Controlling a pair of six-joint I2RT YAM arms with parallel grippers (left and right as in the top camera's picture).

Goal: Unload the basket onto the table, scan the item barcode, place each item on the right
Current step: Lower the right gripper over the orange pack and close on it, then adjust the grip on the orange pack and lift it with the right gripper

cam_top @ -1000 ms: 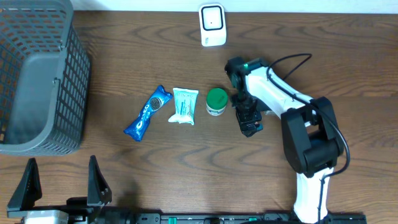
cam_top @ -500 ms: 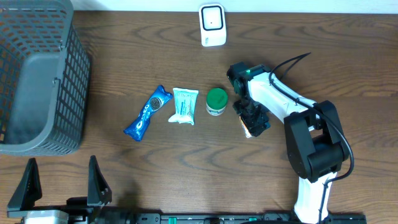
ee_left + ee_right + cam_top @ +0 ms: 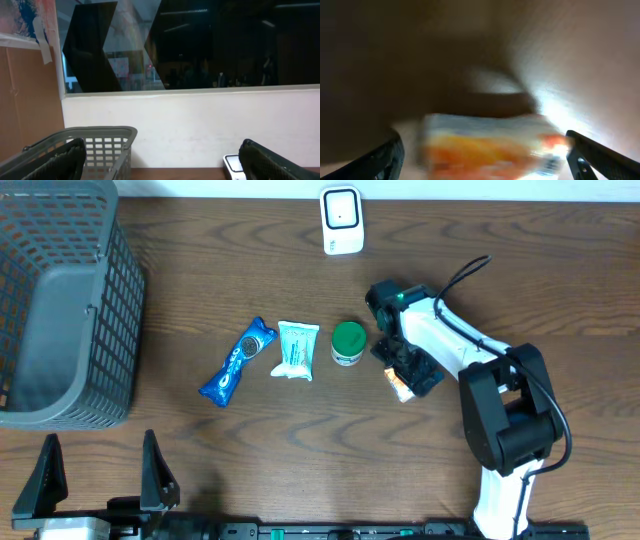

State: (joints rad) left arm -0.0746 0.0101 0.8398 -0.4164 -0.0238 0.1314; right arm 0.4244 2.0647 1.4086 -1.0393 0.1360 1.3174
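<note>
At far left stands the basket (image 3: 125,310); green tub (image 3: 348,340), seemingly lidded, mid-table.

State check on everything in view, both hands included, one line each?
left hand: open, empty
right hand: open, fingers either side of the packet
packet: flat on the table, not gripped
jar: upright, lid on
pouch: lying flat
Oreo pack: lying flat
basket: upright, looks empty
scanner: standing, nothing before it

A blurred orange-and-white packet (image 3: 485,145) sits low in the frame, between dark fingers (image 3: 385,157) at both bottom corners, on a glare-lit brown surface (image 3: 580,60).
</note>
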